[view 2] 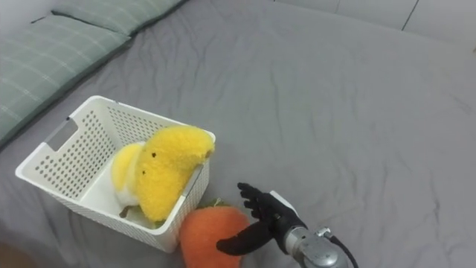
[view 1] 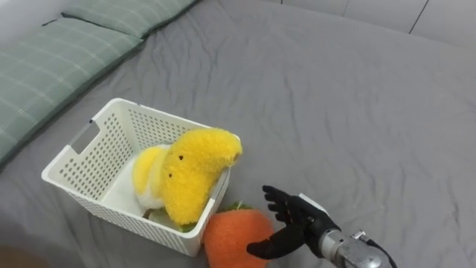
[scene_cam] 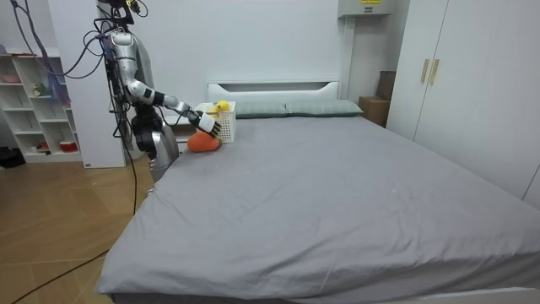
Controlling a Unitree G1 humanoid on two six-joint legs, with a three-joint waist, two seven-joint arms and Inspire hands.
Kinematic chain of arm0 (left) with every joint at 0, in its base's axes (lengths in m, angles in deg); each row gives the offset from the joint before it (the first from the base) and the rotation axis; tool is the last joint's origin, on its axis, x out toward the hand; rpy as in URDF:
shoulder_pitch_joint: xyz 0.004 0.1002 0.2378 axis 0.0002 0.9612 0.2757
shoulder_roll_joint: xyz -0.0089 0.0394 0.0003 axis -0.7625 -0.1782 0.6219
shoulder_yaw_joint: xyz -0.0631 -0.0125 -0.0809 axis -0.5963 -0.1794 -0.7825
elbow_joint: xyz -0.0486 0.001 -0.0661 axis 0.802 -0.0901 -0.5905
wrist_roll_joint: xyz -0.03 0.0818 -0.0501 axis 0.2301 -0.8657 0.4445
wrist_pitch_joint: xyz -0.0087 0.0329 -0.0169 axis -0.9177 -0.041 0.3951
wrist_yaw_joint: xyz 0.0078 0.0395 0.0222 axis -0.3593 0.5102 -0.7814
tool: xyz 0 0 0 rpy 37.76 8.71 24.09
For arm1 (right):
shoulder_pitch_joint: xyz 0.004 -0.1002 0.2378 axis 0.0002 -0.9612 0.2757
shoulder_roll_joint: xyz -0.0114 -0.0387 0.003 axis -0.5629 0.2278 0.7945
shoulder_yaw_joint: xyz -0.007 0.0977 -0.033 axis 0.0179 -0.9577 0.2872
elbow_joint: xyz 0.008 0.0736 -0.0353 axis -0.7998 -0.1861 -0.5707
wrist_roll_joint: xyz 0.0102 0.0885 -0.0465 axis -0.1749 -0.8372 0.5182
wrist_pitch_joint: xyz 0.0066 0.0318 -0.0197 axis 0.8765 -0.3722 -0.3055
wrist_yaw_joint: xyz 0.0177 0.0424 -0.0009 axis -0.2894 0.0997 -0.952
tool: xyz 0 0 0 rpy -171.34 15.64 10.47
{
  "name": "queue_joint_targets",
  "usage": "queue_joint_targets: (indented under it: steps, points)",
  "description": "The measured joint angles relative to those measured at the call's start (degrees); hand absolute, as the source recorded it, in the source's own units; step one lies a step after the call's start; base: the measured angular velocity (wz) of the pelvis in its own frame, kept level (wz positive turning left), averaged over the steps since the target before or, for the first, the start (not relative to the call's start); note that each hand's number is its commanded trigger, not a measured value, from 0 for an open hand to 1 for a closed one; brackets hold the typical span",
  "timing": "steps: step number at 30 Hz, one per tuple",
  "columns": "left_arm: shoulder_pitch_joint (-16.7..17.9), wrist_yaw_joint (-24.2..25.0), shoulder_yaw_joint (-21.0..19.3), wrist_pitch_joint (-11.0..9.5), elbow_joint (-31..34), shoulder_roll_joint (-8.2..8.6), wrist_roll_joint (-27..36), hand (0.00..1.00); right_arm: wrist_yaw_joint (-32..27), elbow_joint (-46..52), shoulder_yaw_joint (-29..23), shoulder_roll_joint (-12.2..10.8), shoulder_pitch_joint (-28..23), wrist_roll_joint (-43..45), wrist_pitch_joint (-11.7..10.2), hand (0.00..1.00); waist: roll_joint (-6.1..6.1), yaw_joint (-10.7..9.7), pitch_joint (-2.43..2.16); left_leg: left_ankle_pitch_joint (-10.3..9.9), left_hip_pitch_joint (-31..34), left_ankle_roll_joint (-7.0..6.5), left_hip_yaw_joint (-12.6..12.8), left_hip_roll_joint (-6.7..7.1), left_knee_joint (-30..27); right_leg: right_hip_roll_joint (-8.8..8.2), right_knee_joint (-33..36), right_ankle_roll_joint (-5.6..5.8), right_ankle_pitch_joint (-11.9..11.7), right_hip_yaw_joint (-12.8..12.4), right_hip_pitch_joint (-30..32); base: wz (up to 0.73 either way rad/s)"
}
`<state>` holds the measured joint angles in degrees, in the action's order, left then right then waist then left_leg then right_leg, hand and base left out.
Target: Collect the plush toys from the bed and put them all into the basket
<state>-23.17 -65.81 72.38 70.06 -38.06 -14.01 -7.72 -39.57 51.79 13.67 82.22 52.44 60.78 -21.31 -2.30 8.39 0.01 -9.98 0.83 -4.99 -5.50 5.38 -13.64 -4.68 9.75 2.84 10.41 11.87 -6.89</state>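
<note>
Right hand (view 1: pixel 296 222), in the left eye view, comes in from the lower right with its fingers straight and spread, holding nothing. Its thumb lies at the side of the orange plush toy (view 1: pixel 236 240), touching it or just beside it; I cannot tell which. That toy rests on the grey bed (view 1: pixel 357 112), pressed against the near corner of the white basket (view 1: pixel 68 159), outside it. A yellow plush toy (view 1: pixel 192 173) already sits in the basket, slumped over the wall nearest the orange one.

From the room view, the robot stands at the bed's side near the head end, with that arm stretched towards the basket and the orange toy low beside it. Green pillows (scene_cam: pixel 316 107) lie along the headboard.

Seen from the right eye, the palm faces the orange toy's rounded flank, and green leaves show at the toy's top, next to the basket wall.

By its look the toy is light, soft and squashy. It should yield under the fingers rather than slip, and nothing about it seems fragile. A wide wrap around its round body looks safest. The basket seems light too, so a sideways push may shove it.
</note>
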Motion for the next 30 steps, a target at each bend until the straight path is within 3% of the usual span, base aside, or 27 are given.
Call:
queue_joint_targets:
  steps: [8,18,30]
  points:
    - [0.13,0.05,0.25,0.38,-0.43,1.4,0.03,0.0,1.28,-0.23,0.52,-1.29,0.0,5.1,0.98,0.0,-0.58,1.26,0.33,0.15,0.55,0.15,-1.49,0.35,-0.37,-0.08,-0.12,0.0,0.0,1.45,-0.32,0.09]
    - [-0.14,0.48,0.38,1.92,0.09,1.51,0.56,0.0,-0.77,-2.3,0.55,-2.07,0.22,13.33,1.72,0.0,-0.75,2.77,0.46,-0.38,1.62,0.65,-2.62,0.32,-2.36,0.21,-0.03,-0.04,-0.02,2.67,-0.52,0.07]
    - [-0.02,0.48,1.77,3.11,1.89,1.88,0.37,0.0,-6.21,-2.82,2.91,-2.16,0.32,18.86,2.14,0.0,0.1,4.33,0.76,-0.7,1.86,0.82,-3.23,0.33,-3.07,0.46,-0.08,-0.12,-0.07,2.92,-0.71,0.01]
